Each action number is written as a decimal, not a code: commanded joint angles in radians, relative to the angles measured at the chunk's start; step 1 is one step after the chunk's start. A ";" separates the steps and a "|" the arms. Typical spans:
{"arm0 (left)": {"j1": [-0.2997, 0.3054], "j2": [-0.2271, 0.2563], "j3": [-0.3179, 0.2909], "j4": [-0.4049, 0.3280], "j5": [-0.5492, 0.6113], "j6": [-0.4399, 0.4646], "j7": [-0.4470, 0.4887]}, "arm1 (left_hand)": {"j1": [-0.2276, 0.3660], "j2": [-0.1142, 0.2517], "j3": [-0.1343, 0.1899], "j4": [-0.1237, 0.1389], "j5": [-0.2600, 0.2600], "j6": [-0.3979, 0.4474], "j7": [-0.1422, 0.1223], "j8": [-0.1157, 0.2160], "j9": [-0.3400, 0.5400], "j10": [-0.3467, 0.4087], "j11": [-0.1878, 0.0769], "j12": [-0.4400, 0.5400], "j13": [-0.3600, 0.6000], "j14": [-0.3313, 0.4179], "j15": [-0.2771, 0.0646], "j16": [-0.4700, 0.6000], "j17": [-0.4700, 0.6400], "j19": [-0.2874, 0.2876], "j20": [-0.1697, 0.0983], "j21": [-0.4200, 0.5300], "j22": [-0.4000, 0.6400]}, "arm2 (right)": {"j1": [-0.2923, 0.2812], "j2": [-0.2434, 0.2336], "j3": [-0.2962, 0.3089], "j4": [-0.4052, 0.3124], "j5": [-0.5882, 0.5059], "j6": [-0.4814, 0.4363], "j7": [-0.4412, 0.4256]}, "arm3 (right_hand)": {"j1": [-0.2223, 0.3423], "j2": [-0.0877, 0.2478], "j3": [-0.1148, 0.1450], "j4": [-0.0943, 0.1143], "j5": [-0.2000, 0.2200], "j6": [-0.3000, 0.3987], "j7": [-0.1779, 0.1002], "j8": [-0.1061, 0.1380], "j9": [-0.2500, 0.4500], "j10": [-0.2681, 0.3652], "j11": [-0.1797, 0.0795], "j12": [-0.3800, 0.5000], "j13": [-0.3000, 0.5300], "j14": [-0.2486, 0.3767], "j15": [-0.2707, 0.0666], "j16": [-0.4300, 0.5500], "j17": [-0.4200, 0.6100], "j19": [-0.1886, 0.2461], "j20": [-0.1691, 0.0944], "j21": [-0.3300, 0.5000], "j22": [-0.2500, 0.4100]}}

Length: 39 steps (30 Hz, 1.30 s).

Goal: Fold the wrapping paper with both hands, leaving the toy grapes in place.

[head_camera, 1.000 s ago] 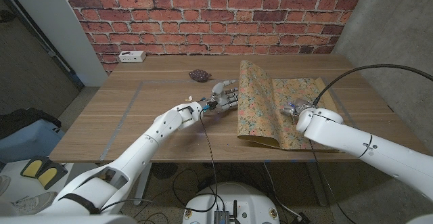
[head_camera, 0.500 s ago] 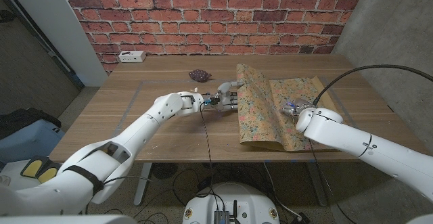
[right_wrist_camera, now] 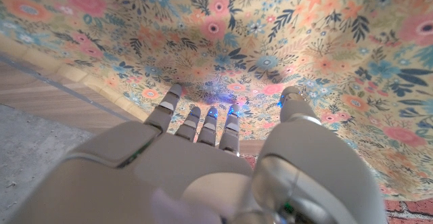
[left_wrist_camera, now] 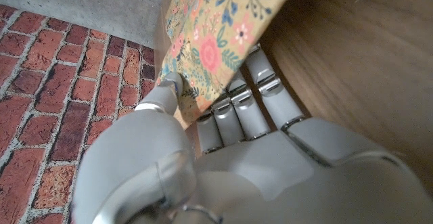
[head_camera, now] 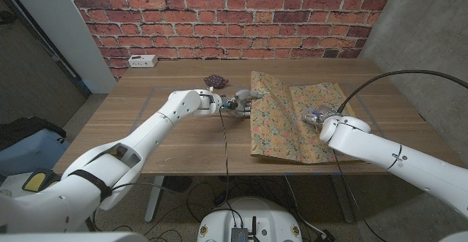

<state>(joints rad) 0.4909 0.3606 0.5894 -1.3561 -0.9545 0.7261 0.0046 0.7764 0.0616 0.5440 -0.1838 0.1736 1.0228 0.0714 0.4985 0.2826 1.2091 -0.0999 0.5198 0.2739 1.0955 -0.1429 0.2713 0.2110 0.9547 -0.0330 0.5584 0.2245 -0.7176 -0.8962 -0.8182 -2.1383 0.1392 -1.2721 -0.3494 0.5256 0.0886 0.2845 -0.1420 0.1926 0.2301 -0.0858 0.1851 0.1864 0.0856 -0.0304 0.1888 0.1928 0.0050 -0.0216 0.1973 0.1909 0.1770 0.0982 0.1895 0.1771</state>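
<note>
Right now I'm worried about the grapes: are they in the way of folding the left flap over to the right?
No. The grapes sit on bare table left of the paper; the left hand holds the raised flap, nothing lies on it.

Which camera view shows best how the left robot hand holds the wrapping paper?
The left wrist view: the left robot hand pinches the wrapping paper edge between thumb and fingers. The head view shows this hand small at the paper's left edge. The right wrist view shows paper, not this grip.
</note>
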 commanded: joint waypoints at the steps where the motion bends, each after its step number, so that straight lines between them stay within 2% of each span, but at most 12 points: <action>1: 0.042 -0.006 -0.003 -0.089 0.089 -0.049 0.176 | 0.083 0.019 -0.020 0.006 0.002 0.010 -0.006 0.034 0.049 0.018 -0.005 0.048 0.047 0.004 -0.017 0.018 0.034 -0.027 -0.006 0.019 0.016 | 0.000 -0.006 0.003 -0.022 -0.023 0.018 -0.010 | 0.007 -0.002 -0.003 0.002 0.004 0.001 -0.001 0.006 0.002 -0.001 0.003 0.007 0.003 0.000 -0.008 0.004 0.001 0.004 0.000 0.010 0.001; 8: 0.049 0.027 0.026 -0.185 0.165 -0.039 0.258 | 0.130 0.041 -0.035 0.010 0.003 0.010 0.005 0.060 0.089 0.033 0.000 0.096 0.089 0.046 -0.022 0.040 0.057 -0.033 -0.013 0.050 0.034 | 0.008 0.000 -0.007 -0.024 -0.041 0.011 -0.014 | 0.007 -0.001 -0.004 0.001 0.004 0.006 -0.002 0.008 0.002 0.000 0.001 0.007 0.002 0.003 -0.009 0.005 0.001 0.004 0.000 0.010 0.001; 13: 0.057 0.058 0.050 -0.274 0.253 -0.014 0.365 | 0.175 0.054 -0.042 0.009 0.014 0.005 0.020 0.085 0.128 0.040 0.000 0.145 0.134 0.084 -0.027 0.061 0.089 -0.034 -0.023 0.093 0.065 | 0.016 0.003 -0.013 -0.016 -0.044 0.016 -0.004 | 0.012 0.001 -0.002 -0.001 0.005 0.011 -0.001 0.010 0.002 0.004 0.004 0.009 0.002 0.007 -0.010 0.006 0.000 0.008 0.001 0.011 0.001; 20: 0.048 0.090 0.098 -0.361 0.384 0.038 0.464 | 0.214 0.050 -0.055 0.009 0.027 0.005 0.028 0.117 0.176 0.043 -0.003 0.208 0.195 0.136 -0.041 0.091 0.137 -0.038 -0.029 0.145 0.092 | 0.020 0.010 -0.016 -0.007 -0.051 0.021 0.000 | 0.017 0.003 0.000 -0.003 0.006 0.014 -0.001 0.011 0.002 0.008 0.004 0.010 0.002 0.009 -0.010 0.006 0.000 0.009 0.001 0.012 0.001; 24: 0.034 0.114 0.118 -0.404 0.435 0.074 0.463 | 0.224 0.046 -0.059 0.009 0.032 0.005 0.030 0.127 0.191 0.038 -0.002 0.227 0.215 0.139 -0.041 0.093 0.150 -0.042 -0.031 0.157 0.094 | 0.025 0.010 -0.022 -0.006 -0.056 0.019 0.005 | 0.019 0.003 0.000 -0.004 0.006 0.013 -0.001 0.010 0.002 0.008 0.002 0.010 0.002 0.009 -0.011 0.006 0.000 0.009 0.001 0.012 0.001; 34: 0.025 0.155 0.119 -0.498 0.507 0.145 0.452 | 0.233 0.043 -0.066 0.017 0.039 -0.001 0.034 0.144 0.222 0.029 0.001 0.249 0.229 0.140 -0.043 0.090 0.174 -0.059 -0.029 0.180 0.097 | 0.032 0.023 -0.035 0.010 -0.057 0.011 0.015 | 0.026 0.005 0.002 -0.007 0.006 0.020 -0.002 0.012 0.002 0.013 0.003 0.012 0.002 0.012 -0.011 0.007 -0.001 0.013 0.000 0.013 0.001; 39: -0.001 0.179 0.160 -0.545 0.582 0.216 0.465 | 0.237 0.042 -0.070 0.019 0.043 -0.002 0.035 0.153 0.237 0.025 0.003 0.261 0.236 0.145 -0.043 0.090 0.186 -0.067 -0.029 0.193 0.099 | 0.041 0.030 -0.049 0.024 -0.055 0.010 0.027 | 0.032 0.008 0.005 -0.009 0.007 0.026 -0.004 0.014 0.002 0.015 0.004 0.012 0.002 0.014 -0.011 0.007 -0.002 0.014 -0.001 0.013 0.001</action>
<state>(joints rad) 0.5210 0.4895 0.7005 -1.7916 -0.5071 0.8311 0.4455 0.9785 0.0837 0.4792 -0.1641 0.2079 1.0104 0.0899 0.6407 0.5119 1.2435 -0.0913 0.7720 0.5030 1.2085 -0.1623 0.3563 0.3898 0.8924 -0.0627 0.7430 0.3187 -0.6911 -0.8789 -0.8448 -2.1363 0.0853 -1.2589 -0.3413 0.5482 0.0949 0.2848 -0.1424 0.1926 0.2450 -0.0895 0.1928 0.1864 0.0893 -0.0266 0.1965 0.1927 0.0106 -0.0270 0.1973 0.1858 0.1861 0.0964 0.1973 0.1771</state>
